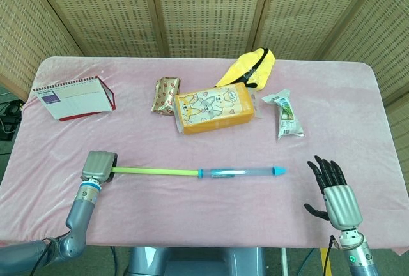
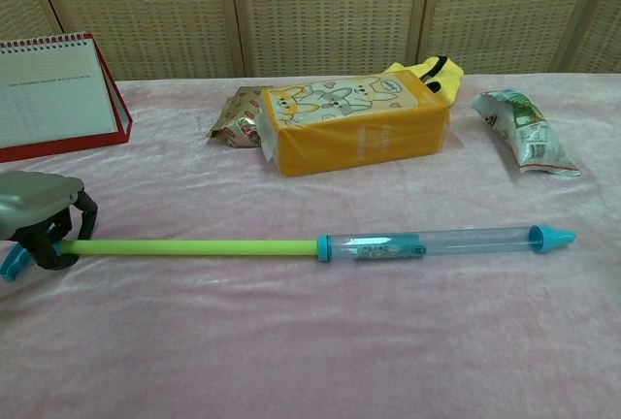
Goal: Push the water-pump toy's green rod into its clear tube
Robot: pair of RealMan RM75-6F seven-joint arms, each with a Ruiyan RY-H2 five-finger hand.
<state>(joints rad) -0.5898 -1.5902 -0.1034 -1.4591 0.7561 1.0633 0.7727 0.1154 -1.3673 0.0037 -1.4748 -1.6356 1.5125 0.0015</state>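
Note:
The water-pump toy lies across the front of the pink table. Its green rod (image 1: 156, 171) (image 2: 194, 245) is pulled far out to the left of the clear tube (image 1: 246, 172) (image 2: 466, 241), which ends in a blue tip (image 1: 279, 171) (image 2: 553, 239). My left hand (image 1: 99, 165) (image 2: 39, 210) sits over the rod's left end, fingers curled around it. The blue handle (image 2: 12, 263) pokes out to the hand's left. My right hand (image 1: 332, 190) rests near the front right edge, fingers spread and holding nothing, well right of the blue tip.
Behind the toy stand a yellow rabbit-print box (image 1: 214, 108), a brown snack packet (image 1: 166, 95), a yellow pouch (image 1: 249, 66) and a white-green packet (image 1: 287, 115). A desk calendar (image 1: 73, 98) stands at the back left.

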